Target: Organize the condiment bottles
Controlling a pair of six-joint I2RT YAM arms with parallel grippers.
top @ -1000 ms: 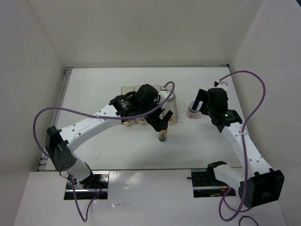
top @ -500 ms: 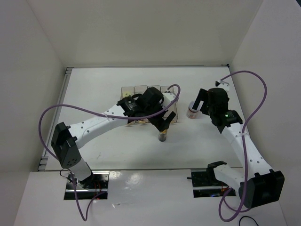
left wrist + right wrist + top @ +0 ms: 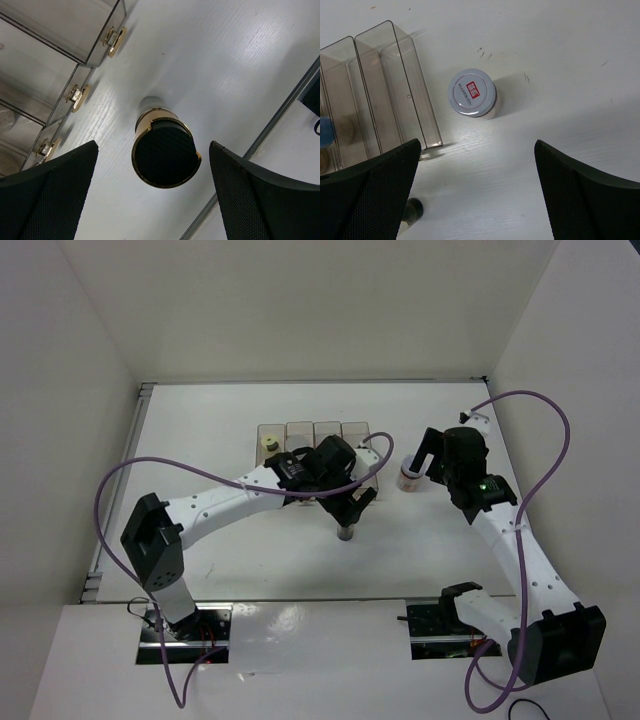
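Note:
A dark bottle with a gold cap [image 3: 165, 155] stands upright on the table in front of the bins, also seen from above [image 3: 346, 531]. My left gripper [image 3: 350, 508] hovers over it, open, a finger on each side and apart from it [image 3: 152, 148]. A white bottle with a purplish lid [image 3: 471, 93] stands right of the bins [image 3: 408, 478]. My right gripper [image 3: 422, 464] is open and empty above it [image 3: 477, 145]. A cream bottle with a yellow-green cap [image 3: 269, 445] sits in the leftmost bin. Something blue [image 3: 324, 131] shows inside a bin. The pink-capped bottle is out of view.
Several clear rectangular bins [image 3: 314, 432] stand side by side at mid-table, with gold knobs [image 3: 80, 96] on their near ends. My left arm [image 3: 230, 495] crosses their near half. White walls enclose the table on three sides.
My left arm has lowered and uncovered the far ends of the bins; its gripper now sits over the dark bottle. The bottle and the right arm have not moved.

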